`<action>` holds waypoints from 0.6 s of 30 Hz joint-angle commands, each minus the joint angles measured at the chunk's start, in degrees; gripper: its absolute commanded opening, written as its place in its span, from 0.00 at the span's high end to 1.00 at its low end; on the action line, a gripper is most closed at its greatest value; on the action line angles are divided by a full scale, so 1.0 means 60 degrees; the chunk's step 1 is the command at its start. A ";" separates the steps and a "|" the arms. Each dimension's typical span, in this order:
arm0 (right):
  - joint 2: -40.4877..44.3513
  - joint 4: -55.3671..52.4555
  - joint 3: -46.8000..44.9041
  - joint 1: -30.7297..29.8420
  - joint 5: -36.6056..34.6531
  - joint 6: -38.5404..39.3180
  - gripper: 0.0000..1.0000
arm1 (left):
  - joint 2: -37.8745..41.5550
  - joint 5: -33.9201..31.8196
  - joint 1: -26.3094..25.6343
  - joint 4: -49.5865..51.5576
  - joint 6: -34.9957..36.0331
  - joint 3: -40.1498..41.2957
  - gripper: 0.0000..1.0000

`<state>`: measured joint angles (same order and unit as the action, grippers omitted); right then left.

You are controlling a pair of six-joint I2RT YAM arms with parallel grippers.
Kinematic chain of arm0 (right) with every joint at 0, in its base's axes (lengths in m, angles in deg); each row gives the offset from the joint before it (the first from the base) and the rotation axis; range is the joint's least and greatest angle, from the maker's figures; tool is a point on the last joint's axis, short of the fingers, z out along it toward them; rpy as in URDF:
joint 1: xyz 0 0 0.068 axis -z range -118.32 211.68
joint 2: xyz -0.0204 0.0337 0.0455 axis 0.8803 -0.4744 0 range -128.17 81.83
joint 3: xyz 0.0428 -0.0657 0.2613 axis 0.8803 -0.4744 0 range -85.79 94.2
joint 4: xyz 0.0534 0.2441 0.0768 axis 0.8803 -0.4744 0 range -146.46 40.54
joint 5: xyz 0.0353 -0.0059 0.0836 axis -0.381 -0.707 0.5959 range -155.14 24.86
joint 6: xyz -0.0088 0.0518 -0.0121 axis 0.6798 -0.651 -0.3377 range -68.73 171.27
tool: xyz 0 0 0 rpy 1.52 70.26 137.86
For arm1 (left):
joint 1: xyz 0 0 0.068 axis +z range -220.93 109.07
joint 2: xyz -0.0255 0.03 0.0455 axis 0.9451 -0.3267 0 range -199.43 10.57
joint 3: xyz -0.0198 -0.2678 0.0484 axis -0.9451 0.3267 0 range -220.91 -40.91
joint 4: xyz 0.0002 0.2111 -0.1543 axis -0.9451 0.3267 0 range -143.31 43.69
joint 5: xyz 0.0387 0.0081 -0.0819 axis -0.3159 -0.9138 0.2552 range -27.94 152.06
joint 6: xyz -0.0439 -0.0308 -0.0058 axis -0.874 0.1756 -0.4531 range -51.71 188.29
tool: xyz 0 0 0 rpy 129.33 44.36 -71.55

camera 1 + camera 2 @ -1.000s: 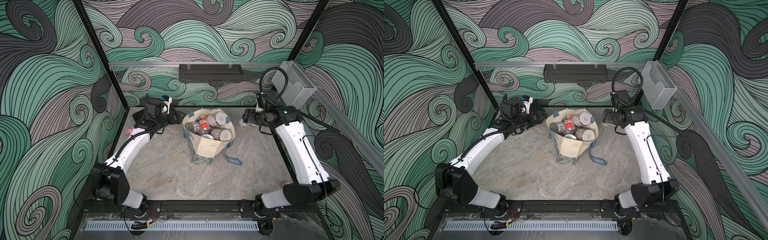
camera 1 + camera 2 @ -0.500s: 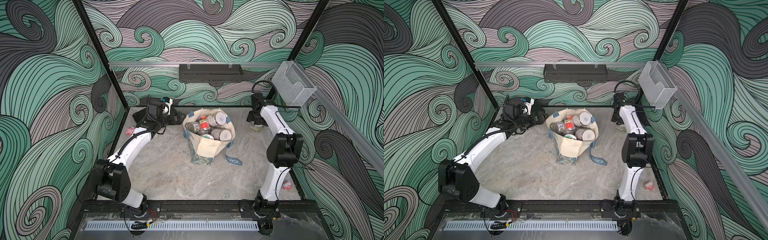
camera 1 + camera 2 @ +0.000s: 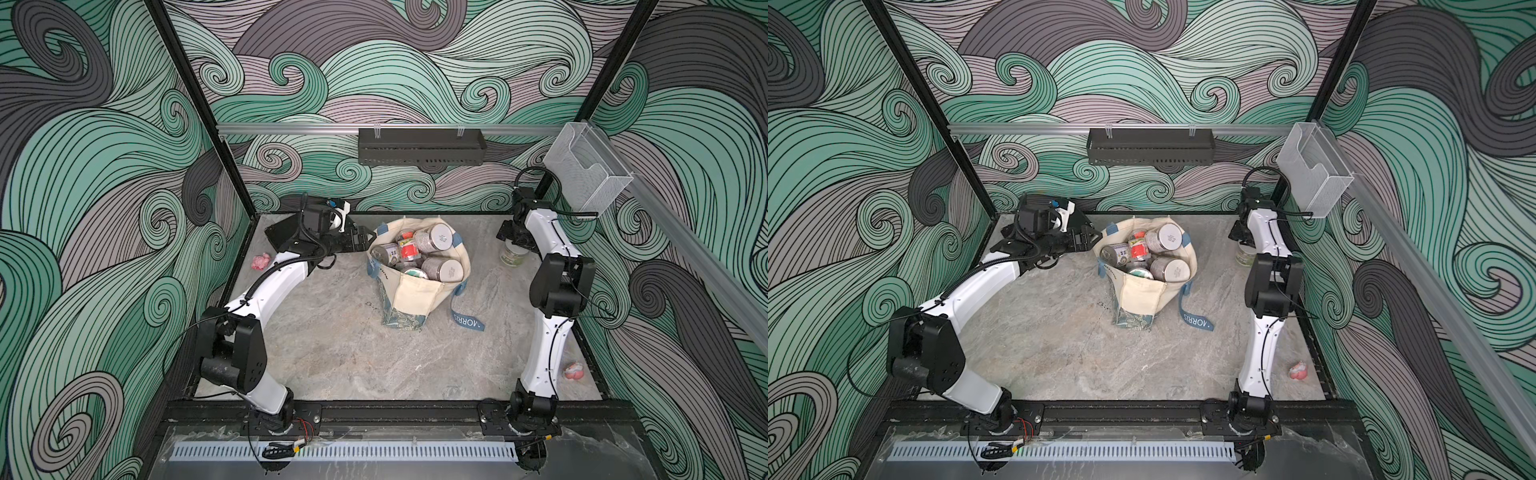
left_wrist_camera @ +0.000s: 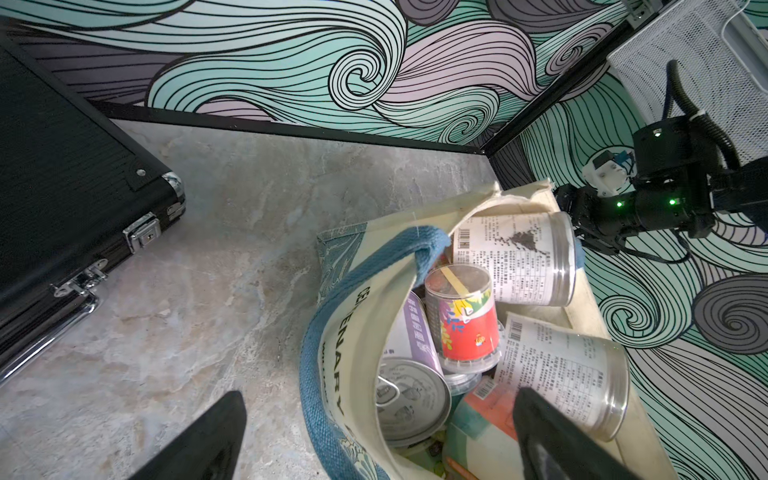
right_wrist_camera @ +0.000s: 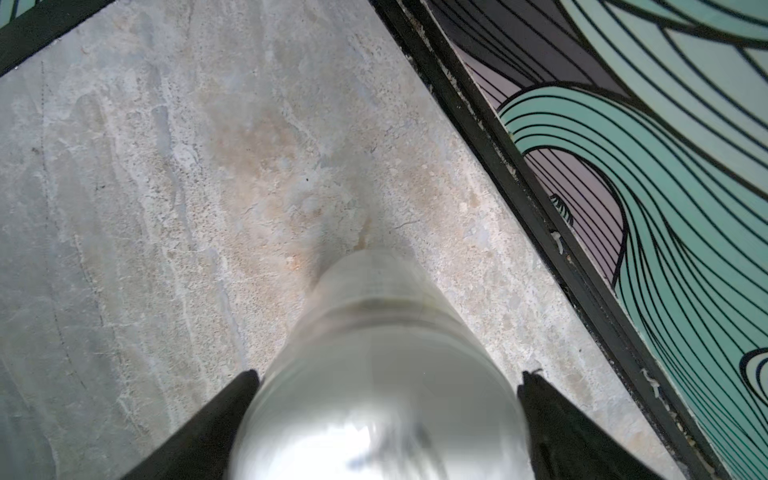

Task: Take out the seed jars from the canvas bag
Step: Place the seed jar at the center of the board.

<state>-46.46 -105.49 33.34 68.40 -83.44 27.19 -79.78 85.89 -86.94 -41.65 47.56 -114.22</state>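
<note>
Swung back, the right claw [image 5: 388, 376] now stands spread around one jar [image 3: 513, 255] on the table [image 3: 332, 353], three o'clock of the canvas bag [image 3: 409, 291]. The left claw [image 4: 380, 392] is spread at nine; bagged seed jars [image 3: 438, 239] look light, slick: grip mid-body.

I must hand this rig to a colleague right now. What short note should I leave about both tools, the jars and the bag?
Tools: the left tool is open and empty, beside the rim of the canvas bag. The right tool is open, one finger on either side of a seed jar standing on the table near the right wall.
Done: that one jar is out of the bag.
Left: at least five seed jars lie in the open bag. Lift the right tool clear, then fetch the next.
</note>
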 commanded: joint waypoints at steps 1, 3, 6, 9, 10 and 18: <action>0.0269 -0.0150 0.0259 0.0004 0.0122 -0.0052 0.01 | -0.0122 0.0330 -0.0144 -0.0197 -0.0179 -0.0142 0.01; 0.0513 -0.0234 0.0165 0.0007 0.0091 -0.0051 0.01 | -0.0152 0.0367 -0.0173 -0.0205 -0.0200 -0.0158 0.01; 0.1074 -0.0407 -0.0131 -0.0016 0.0319 -0.0132 0.01 | -0.0170 0.0363 -0.0210 -0.0195 -0.0180 -0.0151 0.01; 0.1974 -0.0441 -0.0770 -0.0200 0.0867 -0.0134 0.01 | -0.0186 0.0349 -0.0249 -0.0185 -0.0100 -0.0149 0.02; 0.2322 -0.0387 -0.1074 -0.0307 0.1205 -0.0063 0.01 | -0.0193 0.0302 -0.0293 -0.0134 -0.0027 -0.0147 0.02; 0.5877 0.1018 -0.3983 -0.1401 0.3785 -0.0138 0.01 | -0.0310 -0.0468 -0.0644 0.0752 0.0629 -0.0544 0.03</action>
<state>-16.08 -102.74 12.57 62.21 -68.60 26.82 -80.87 85.72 -90.11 -39.70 48.93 -114.57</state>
